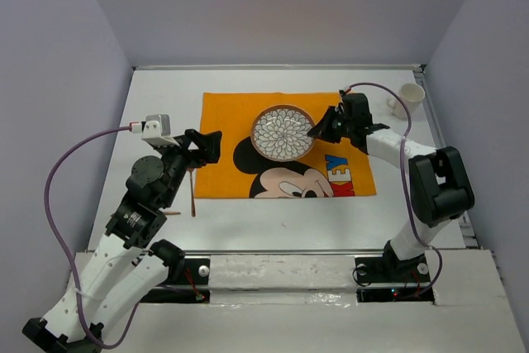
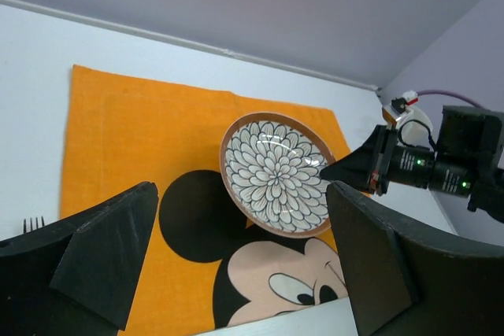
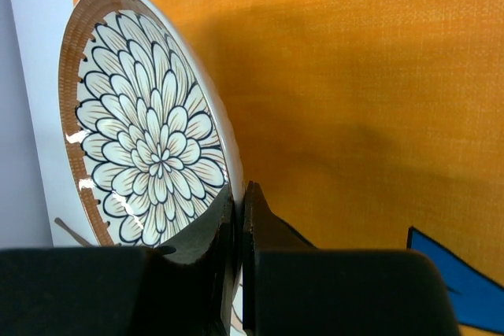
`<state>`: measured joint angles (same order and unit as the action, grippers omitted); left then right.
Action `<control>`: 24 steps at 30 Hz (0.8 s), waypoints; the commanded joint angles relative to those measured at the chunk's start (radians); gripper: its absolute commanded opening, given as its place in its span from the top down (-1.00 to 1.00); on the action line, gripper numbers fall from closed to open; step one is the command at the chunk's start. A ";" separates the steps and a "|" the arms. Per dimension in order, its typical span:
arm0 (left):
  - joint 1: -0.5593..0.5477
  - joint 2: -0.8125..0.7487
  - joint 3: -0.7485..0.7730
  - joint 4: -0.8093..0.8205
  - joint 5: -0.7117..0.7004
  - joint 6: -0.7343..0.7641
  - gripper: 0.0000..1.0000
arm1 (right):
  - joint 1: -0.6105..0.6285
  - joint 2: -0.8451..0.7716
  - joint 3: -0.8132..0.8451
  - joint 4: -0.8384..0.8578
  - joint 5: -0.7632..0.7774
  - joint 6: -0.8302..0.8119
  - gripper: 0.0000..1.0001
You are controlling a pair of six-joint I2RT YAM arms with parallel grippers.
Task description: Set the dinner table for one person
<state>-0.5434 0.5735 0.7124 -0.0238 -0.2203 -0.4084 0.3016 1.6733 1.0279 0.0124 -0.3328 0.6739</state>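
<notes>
On the dinner table (image 1: 273, 221), long axis left-right ahead of both arm bases: one orange mat (image 1: 223, 113), one flower-patterned bowl (image 1: 281, 131), one fork (image 1: 193, 192), one cup (image 1: 411, 95). Right gripper (image 1: 316, 131) pinches the bowl's rim. Left gripper (image 1: 208, 145) gapes wide, empty, over the mat's left edge.

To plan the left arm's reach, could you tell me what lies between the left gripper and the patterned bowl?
In the top view, only the orange Mickey mat lies between the left gripper and the bowl; nothing stands there.
</notes>
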 commanded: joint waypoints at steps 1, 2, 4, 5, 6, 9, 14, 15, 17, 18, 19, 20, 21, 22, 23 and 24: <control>0.008 0.003 0.001 -0.011 0.007 0.062 -0.98 | -0.002 0.029 0.100 0.173 -0.069 0.069 1.00; 0.010 0.002 -0.001 -0.008 0.013 0.062 -0.98 | -0.002 0.035 0.103 0.176 -0.063 0.069 1.00; 0.016 -0.001 -0.004 -0.008 0.022 0.069 -0.98 | -0.002 0.052 0.113 0.184 -0.063 0.072 1.00; 0.019 -0.006 -0.007 -0.008 0.022 0.069 -0.98 | -0.002 0.071 0.115 0.185 -0.066 0.075 1.00; 0.023 -0.009 -0.008 -0.008 0.030 0.071 -0.98 | -0.002 0.078 0.118 0.196 -0.064 0.075 1.00; 0.039 -0.014 -0.014 -0.007 0.052 0.069 -0.98 | -0.002 0.115 0.120 0.205 -0.049 0.075 1.00; 0.049 -0.024 -0.018 -0.007 0.059 0.068 -0.98 | -0.002 0.166 0.104 0.218 -0.074 0.064 0.98; 0.051 -0.027 -0.018 -0.007 0.065 0.068 -0.98 | -0.002 0.169 0.097 0.216 -0.065 0.059 0.87; 0.053 -0.035 -0.021 -0.007 0.067 0.066 -0.98 | -0.002 0.169 0.071 0.210 -0.048 0.049 0.45; 0.053 -0.040 -0.022 -0.005 0.068 0.065 -0.98 | -0.002 0.166 0.061 0.198 -0.029 0.044 0.29; 0.053 -0.043 -0.022 -0.005 0.068 0.065 -0.98 | -0.002 0.157 0.054 0.195 -0.019 0.039 -0.05; 0.054 -0.044 -0.024 -0.005 0.073 0.062 -0.98 | -0.002 0.149 0.038 0.192 -0.009 0.036 -0.22; 0.054 -0.044 -0.024 -0.004 0.076 0.063 -0.98 | -0.002 0.140 0.034 0.178 0.017 0.032 -0.34; 0.053 -0.043 -0.022 -0.004 0.079 0.063 -0.98 | -0.002 0.129 0.029 0.169 0.029 0.017 -0.44; 0.054 -0.041 -0.022 -0.002 0.088 0.062 -0.98 | -0.002 0.111 0.020 0.153 0.047 0.010 -0.61; 0.054 -0.040 -0.022 -0.001 0.088 0.062 -0.98 | -0.002 0.102 0.020 0.153 0.048 0.003 -0.65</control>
<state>-0.4953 0.5392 0.6960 -0.0570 -0.1616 -0.3641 0.3004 1.8565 1.0611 0.1150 -0.3290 0.7109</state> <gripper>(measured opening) 0.989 0.753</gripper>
